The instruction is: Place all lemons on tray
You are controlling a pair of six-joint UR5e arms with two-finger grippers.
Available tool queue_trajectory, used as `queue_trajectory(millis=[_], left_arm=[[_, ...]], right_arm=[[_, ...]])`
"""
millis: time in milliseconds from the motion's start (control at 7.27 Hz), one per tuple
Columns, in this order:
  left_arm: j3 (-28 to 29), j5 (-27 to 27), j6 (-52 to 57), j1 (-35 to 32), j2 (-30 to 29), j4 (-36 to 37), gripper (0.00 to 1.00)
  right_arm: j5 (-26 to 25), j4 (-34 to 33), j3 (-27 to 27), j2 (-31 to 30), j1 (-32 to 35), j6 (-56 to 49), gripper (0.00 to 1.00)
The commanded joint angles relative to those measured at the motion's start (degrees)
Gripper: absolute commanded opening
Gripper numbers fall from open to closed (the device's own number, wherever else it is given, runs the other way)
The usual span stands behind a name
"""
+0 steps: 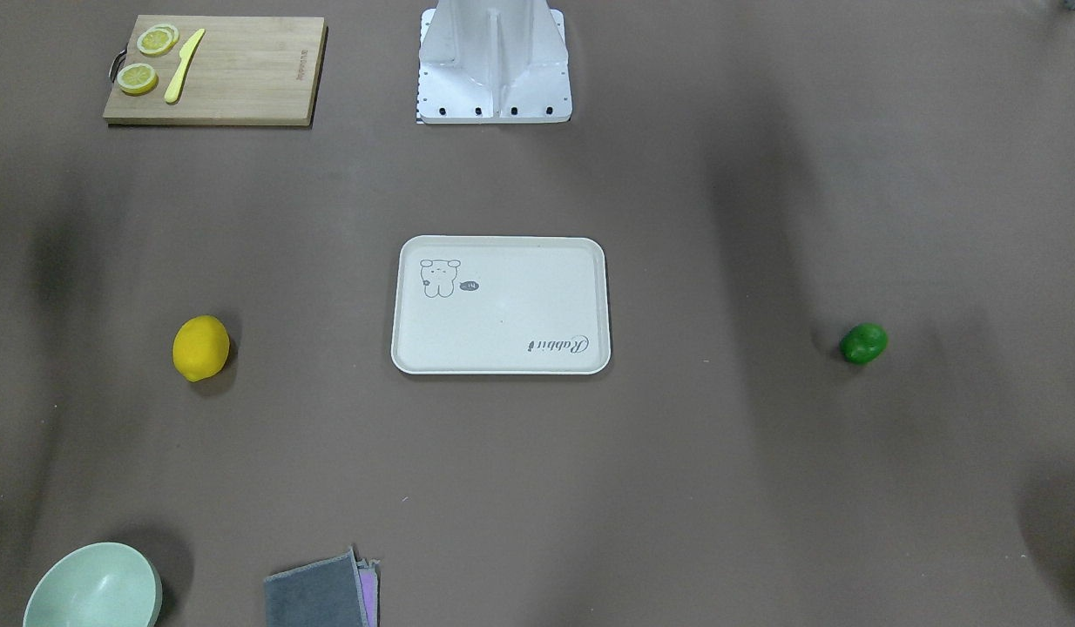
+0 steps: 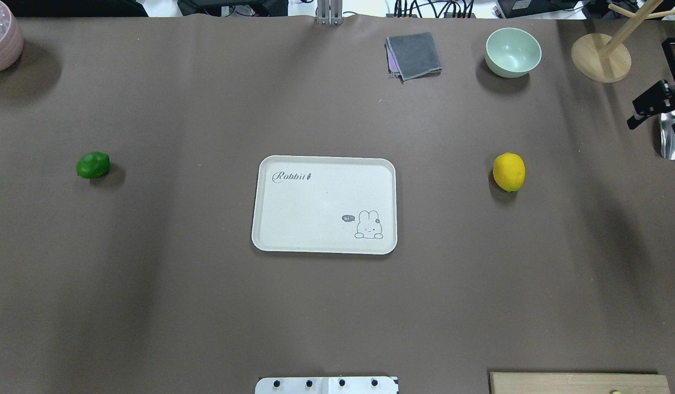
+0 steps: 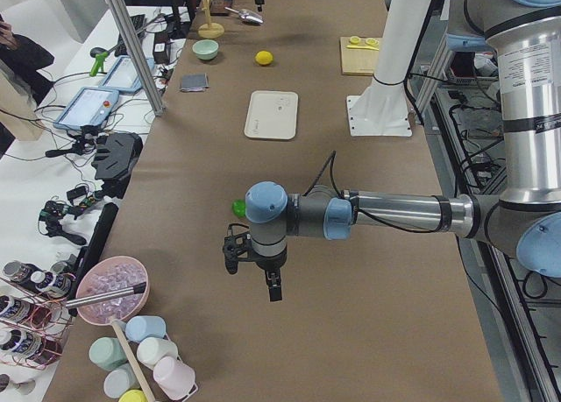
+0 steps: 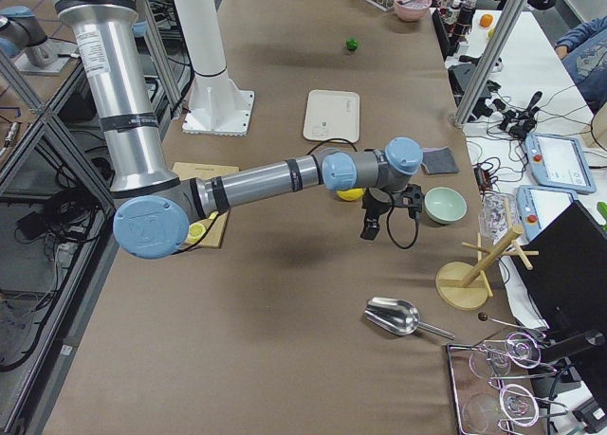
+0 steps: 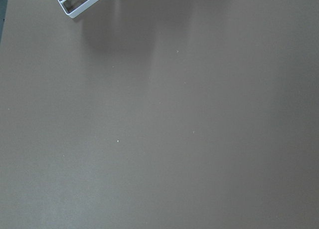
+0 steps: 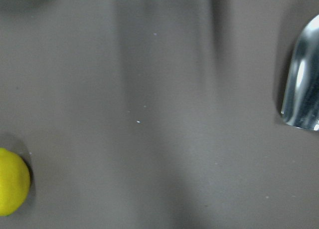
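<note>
The cream-white tray (image 2: 315, 241) lies flat at the table's middle and nothing is on it. The yellow lemon (image 2: 508, 172) lies on the table to its right, and shows in the front view (image 1: 200, 348) and the right wrist view (image 6: 11, 181). The green lemon (image 2: 93, 165) lies far to the tray's left, also in the front view (image 1: 863, 343). My right gripper (image 2: 635, 115) hangs high beyond the yellow lemon at the right edge, fingers apart, empty. My left gripper (image 3: 254, 275) hangs above the table near the green lemon (image 3: 237, 208); it is open.
A wooden cutting board (image 1: 215, 70) with lemon slices and a yellow knife is by the robot base (image 1: 494, 65). At the far edge are a green bowl (image 2: 512, 52), a grey cloth (image 2: 414, 54), a wooden stand (image 2: 600, 54), a metal scoop (image 2: 674, 137) and a pink bowl (image 2: 1, 41).
</note>
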Motion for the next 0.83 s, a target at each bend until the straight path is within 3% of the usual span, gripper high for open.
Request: queue_trajectory(millis=[0, 413, 688], left_arm=[[-0.2, -0.2, -0.1, -0.1, -0.3, -0.2, 0.98], [0.3, -0.2, -0.1, 0.1, -1.3, -0.3, 0.98], [0.2, -0.2, -0.2, 0.1, -1.3, -0.9, 0.98]], right_arm=[[-0.2, 0.4, -0.6, 3.9, -6.4, 6.4, 1.0], [-0.2, 10.1, -4.8, 6.7, -11.9, 13.2, 0.99], [-0.2, 11.9, -8.5, 9.2, -14.2, 16.6, 0.99]])
